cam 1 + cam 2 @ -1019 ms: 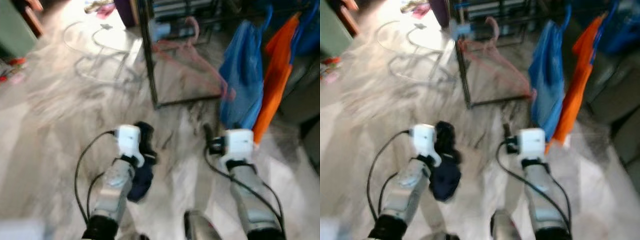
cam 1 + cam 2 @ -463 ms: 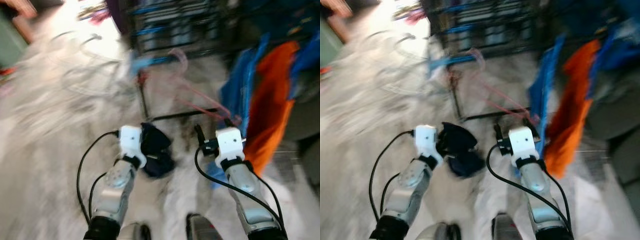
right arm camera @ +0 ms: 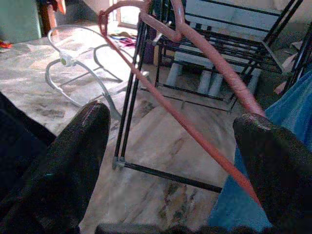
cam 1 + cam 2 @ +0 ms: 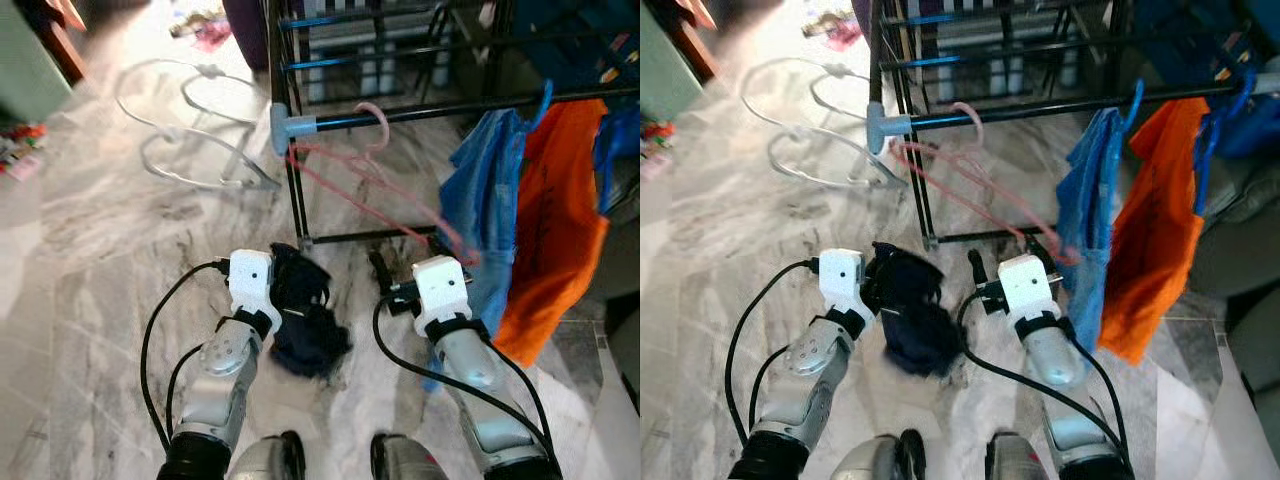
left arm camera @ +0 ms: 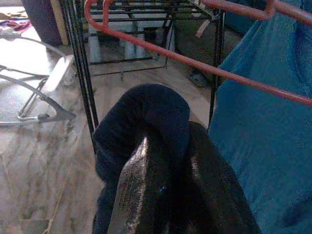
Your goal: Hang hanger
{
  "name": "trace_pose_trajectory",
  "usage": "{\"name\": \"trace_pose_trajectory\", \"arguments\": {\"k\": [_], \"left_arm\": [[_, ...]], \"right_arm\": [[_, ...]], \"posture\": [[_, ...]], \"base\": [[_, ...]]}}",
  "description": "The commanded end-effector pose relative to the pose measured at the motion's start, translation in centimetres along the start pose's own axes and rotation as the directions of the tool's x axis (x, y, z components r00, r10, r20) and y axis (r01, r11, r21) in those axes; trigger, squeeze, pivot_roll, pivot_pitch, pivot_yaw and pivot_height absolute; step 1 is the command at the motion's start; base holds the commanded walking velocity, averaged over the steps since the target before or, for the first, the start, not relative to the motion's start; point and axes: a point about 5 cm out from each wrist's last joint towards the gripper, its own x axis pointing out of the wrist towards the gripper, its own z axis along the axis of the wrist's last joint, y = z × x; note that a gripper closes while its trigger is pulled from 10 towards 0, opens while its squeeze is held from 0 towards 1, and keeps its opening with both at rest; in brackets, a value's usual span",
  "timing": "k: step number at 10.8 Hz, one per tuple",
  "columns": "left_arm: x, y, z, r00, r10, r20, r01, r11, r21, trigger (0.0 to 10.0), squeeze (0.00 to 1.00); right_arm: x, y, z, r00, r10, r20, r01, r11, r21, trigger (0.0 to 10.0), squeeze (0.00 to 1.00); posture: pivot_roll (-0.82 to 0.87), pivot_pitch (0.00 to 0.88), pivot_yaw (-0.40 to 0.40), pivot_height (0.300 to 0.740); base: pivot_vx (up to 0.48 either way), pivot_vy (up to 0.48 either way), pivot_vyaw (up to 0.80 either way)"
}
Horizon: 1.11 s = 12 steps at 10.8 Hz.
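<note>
Hanger (image 4: 385, 190) hooked on rail (image 4: 440, 108), body slanting down toward right pincer (image 3: 170, 146).

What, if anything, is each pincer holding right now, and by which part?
The left pincer grips a dark blue cloth by a bunched fold; the right pincer is open, holding nothing.

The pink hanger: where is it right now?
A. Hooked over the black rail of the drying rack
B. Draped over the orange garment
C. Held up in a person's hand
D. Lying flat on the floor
A: the pink hanger has its hook over the rack's black rail, while the right pincer is open beside it and the left pincer grips a dark blue cloth.
</note>
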Motion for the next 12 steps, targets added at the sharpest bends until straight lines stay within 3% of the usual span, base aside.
{"name": "trace_pose_trajectory", "arguments": {"k": [1, 3, 5, 6, 8, 10, 11, 12], "left_arm": [[-0.2, 0.2, 0.0, 1.0, 0.007, 0.0, -0.007, 1.0, 0.006, 10.0, 0.0], [-0.2, 0.2, -0.1, 1.0, 0.008, -0.007, -0.008, 1.0, 0.008, 10.0, 0.0], [-0.2, 0.1, -0.1, 1.0, 0.005, -0.011, -0.005, 1.0, 0.014, 10.0, 0.0], [-0.2, 0.1, -0.2, 1.0, 0.002, -0.014, -0.002, 1.0, 0.016, 10.0, 0.0], [-0.2, 0.1, -0.3, 1.0, 0.002, -0.024, -0.002, 1.0, 0.015, 10.0, 0.0], [-0.3, 0.0, -0.3, 0.999, -0.011, -0.032, 0.012, 1.0, 0.023, 10.0, 0.0], [-0.3, 0.0, -0.3, 0.999, -0.012, -0.032, 0.012, 1.0, 0.025, 10.0, 0.0], [-0.3, 0.1, -0.3, 0.999, -0.008, -0.032, 0.009, 1.0, 0.028, 10.0, 0.0]], "right_arm": [[-0.2, 0.6, 0.3, 0.999, 0.04, 0.004, -0.04, 0.999, -0.006, 10.0, 0.0], [-0.1, 1.4, 1.6, 0.992, 0.115, 0.047, -0.115, 0.993, 0.001, 10.0, 0.0], [0.4, 0.3, 3.4, 0.991, 0.063, 0.121, -0.059, 0.998, -0.034, 10.0, 0.0], [0.8, -1.2, 4.2, 0.989, 0.002, 0.148, 0.011, 0.996, -0.091, 10.0, 0.0], [1.8, -2.1, 3.8, 0.993, 0.058, 0.105, -0.049, 0.995, -0.082, 10.0, 0.0], [4.3, -2.2, 3.0, 0.986, 0.161, 0.033, -0.16, 0.987, -0.014, 9.7, 0.0], [5.0, -2.2, 3.0, 0.985, 0.172, 0.025, -0.172, 0.985, 0.003, 4.5, 0.0], [6.1, -2.2, 2.8, 0.983, 0.182, -0.004, -0.182, 0.982, 0.045, 0.0, 0.0]], "posture": [[-0.16, 0.248, 0.104, 0.74], [-0.17, 0.249, 0.106, 0.74], [-0.17, 0.249, 0.108, 0.74], [-0.17, 0.25, 0.111, 0.74], [-0.17, 0.256, 0.116, 0.74], [-0.17, 0.266, 0.121, 0.74], [-0.16, 0.266, 0.121, 0.74], [-0.15, 0.266, 0.119, 0.74]], "base": [[0.0, 0.0, 0.0], [0.0, 0.0, 0.0], [0.0, 0.0, 0.0], [0.0, 0.0, 0.0], [0.0, 0.0, 0.0], [0.0, 0.0, 0.0], [0.0, 0.0, 0.0], [0.0, 0.0, 0.0]]}}
